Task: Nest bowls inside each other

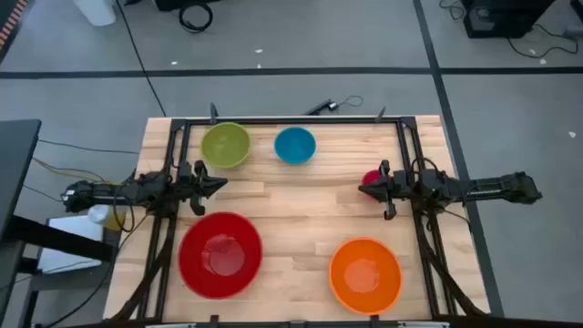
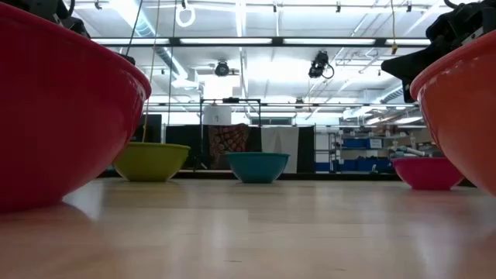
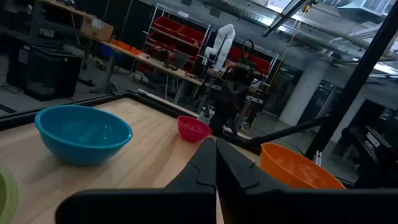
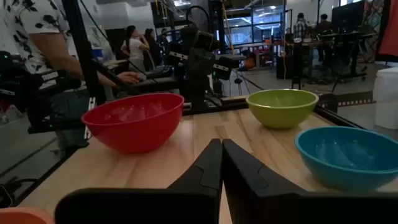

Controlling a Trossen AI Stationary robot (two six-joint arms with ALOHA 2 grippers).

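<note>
Five bowls stand upright on their bases on the wooden table. The red bowl is near left, the orange bowl near right, the yellow-green bowl far left, the blue bowl beside it. The small magenta-pink bowl sits at the right, mostly hidden under my right gripper in the high view. My left gripper hovers shut at the left, between the yellow-green and red bowls. My right gripper hovers shut at the right, beside the pink bowl. Neither touches anything.
A black frame borders the table's far edge and sides. Bare wood lies between the two grippers. In the right wrist view, people stand beyond the table's left side.
</note>
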